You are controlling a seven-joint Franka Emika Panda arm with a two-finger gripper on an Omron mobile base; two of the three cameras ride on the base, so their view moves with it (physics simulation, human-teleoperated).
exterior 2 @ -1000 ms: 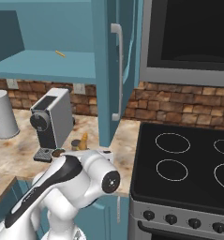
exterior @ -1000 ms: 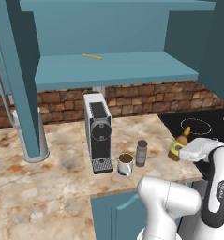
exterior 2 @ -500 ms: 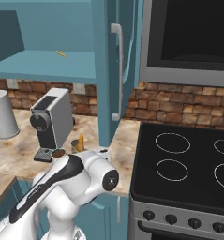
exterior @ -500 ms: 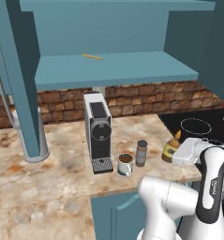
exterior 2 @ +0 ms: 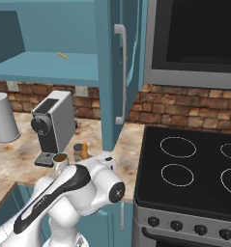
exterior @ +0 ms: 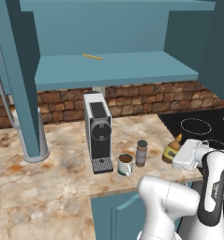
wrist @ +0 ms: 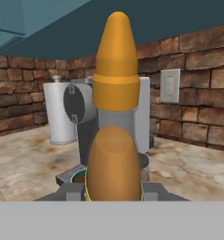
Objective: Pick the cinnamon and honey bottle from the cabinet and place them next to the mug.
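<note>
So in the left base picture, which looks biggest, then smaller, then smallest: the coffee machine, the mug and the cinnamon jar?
1. Coffee machine, clearly the biggest.
2. and 3. The mug and the cinnamon look alike in size: the mug wider, the cinnamon slimmer, so no sure order.

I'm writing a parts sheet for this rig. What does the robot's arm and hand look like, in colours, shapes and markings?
The arm is glossy white, built of rounded, tube-like segments with bulging joints. A dark, near-black band with small pale lettering runs along one link in both base views. The hand is a boxy white block. No loose cables are visible.
</note>
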